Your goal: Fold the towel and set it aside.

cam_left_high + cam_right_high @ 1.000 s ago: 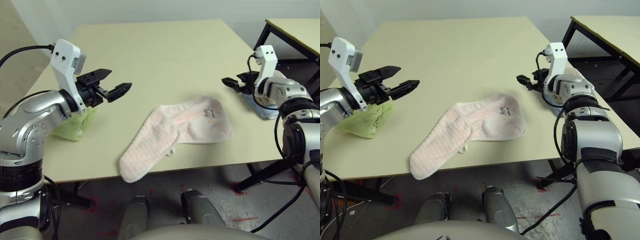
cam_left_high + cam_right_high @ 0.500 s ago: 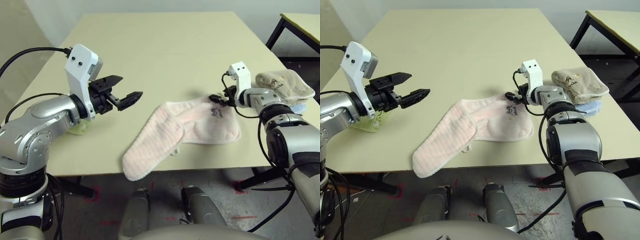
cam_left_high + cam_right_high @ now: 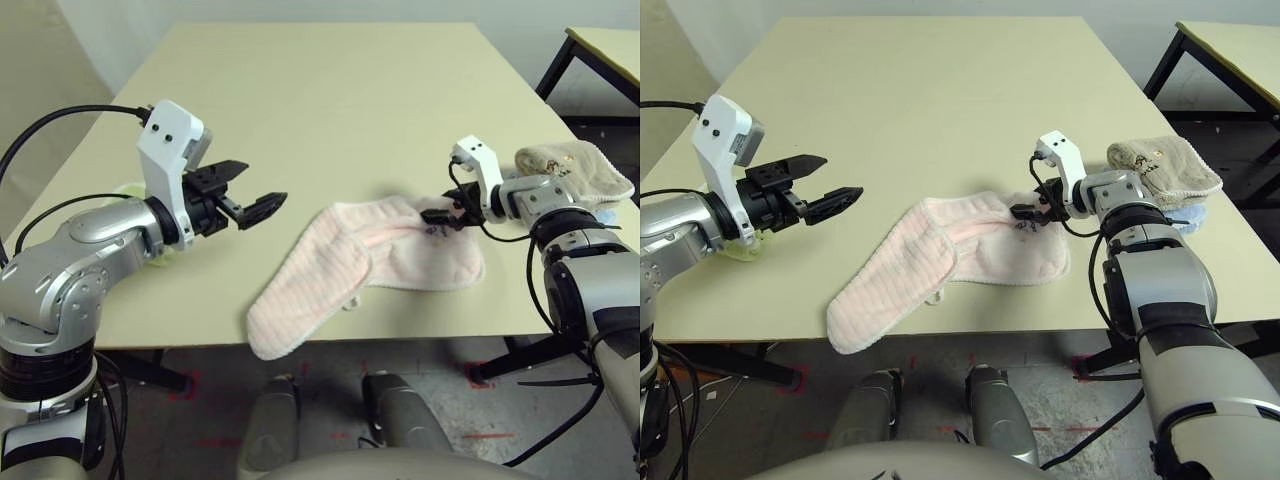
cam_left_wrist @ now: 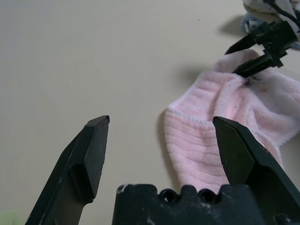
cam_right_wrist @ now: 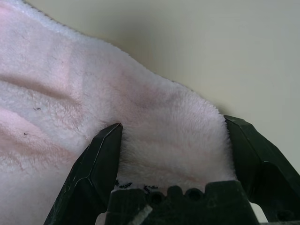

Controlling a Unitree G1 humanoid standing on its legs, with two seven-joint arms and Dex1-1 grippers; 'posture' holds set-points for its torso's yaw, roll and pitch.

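Jaws wide, grasp for fold being set up

Spread astride towel's point(image 3: 902, 262) far edge at right gripper point(image 5: 173, 120), nothing clamped; spread, empty at left gripper point(image 4: 161, 117). Lying crooked, partly doubled, near table's point(image 3: 320, 90) front edge. Next, probably: pinch, lift, straighten.

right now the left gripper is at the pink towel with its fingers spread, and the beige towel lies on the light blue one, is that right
Not quite: it is the right gripper that is at the pink towel, as the left eye view shows. The rest stands.
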